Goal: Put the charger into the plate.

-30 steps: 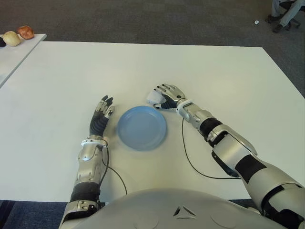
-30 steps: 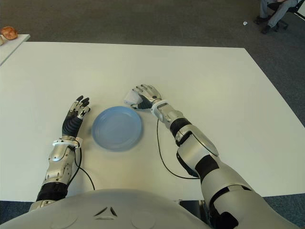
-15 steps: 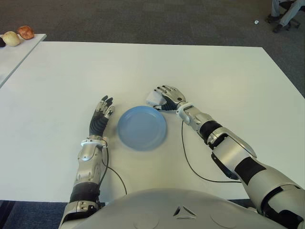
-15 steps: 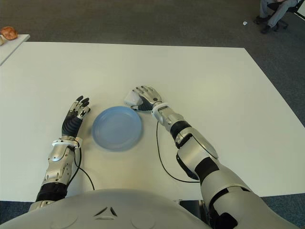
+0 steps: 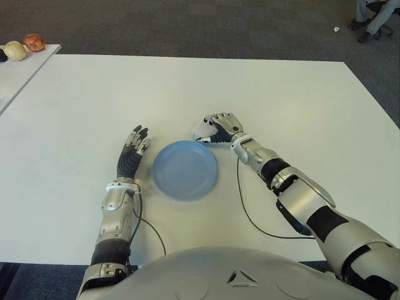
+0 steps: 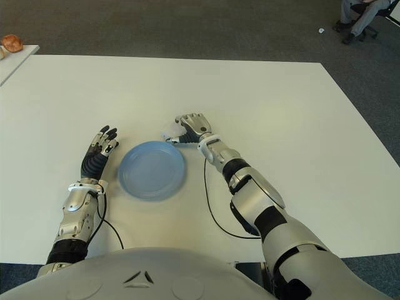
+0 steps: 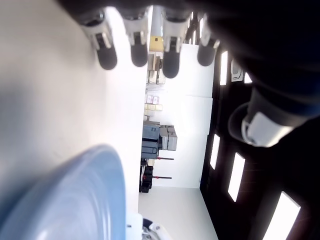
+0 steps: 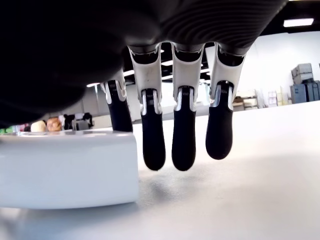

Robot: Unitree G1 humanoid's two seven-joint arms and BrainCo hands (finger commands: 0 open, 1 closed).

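The white block charger [image 5: 198, 131] stands on the white table [image 5: 287, 94], just beyond the far right rim of the blue plate [image 5: 185, 170]. My right hand [image 5: 219, 127] is cupped over the charger from the right. In the right wrist view its fingers [image 8: 183, 135] hang straight down just past the charger [image 8: 65, 170], their tips a little above the table, not pressing on it. My left hand [image 5: 131, 153] shows to the left of the plate, fingers straight and holding nothing.
A thin black cable [image 5: 247, 209] runs on the table beside my right forearm. A second table at the far left carries a pale round thing [image 5: 15, 50] and a reddish one [image 5: 33, 42]. A person's legs [image 5: 375, 19] show at the far right on the carpet.
My right hand's fingers have curled down from a spread pose, closing in over the charger. The plate has shifted slightly toward the left. The left hand has stayed still.
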